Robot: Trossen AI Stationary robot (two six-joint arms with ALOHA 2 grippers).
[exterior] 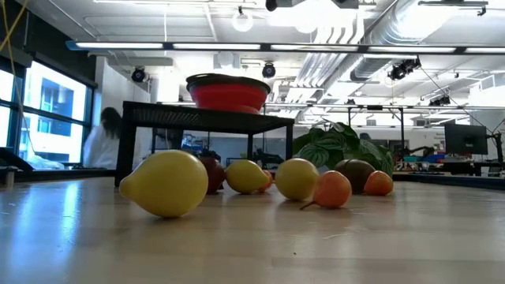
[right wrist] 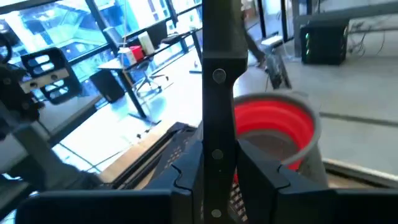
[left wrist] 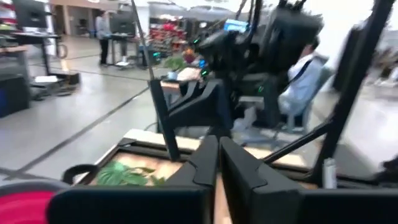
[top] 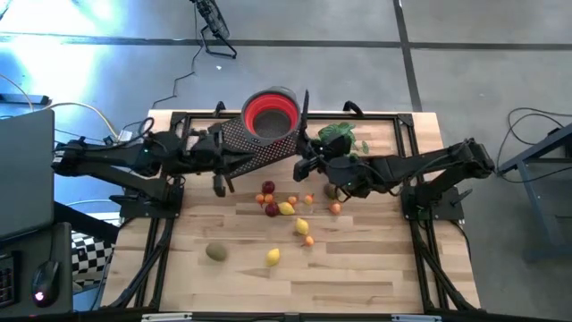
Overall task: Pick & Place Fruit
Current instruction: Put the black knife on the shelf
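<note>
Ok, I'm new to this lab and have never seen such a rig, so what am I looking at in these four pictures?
It is a robot with two dark arms at a wooden table. One picture looks straight down on the table, one looks across it at table-top height, and two come from cameras on the arms' wrists.

On the table lie small toy fruit: yellow lemons, tiny orange balls, dark red pieces and a brownish-green kiwi. Behind them are a green leafy plant and a red bowl on a black stand.

The left arm reaches in beside the stand. Its jaws are shut, and nothing shows between them. The right arm has its jaws shut on a black-handled knife, near the bowl. No fruit is held.
</note>
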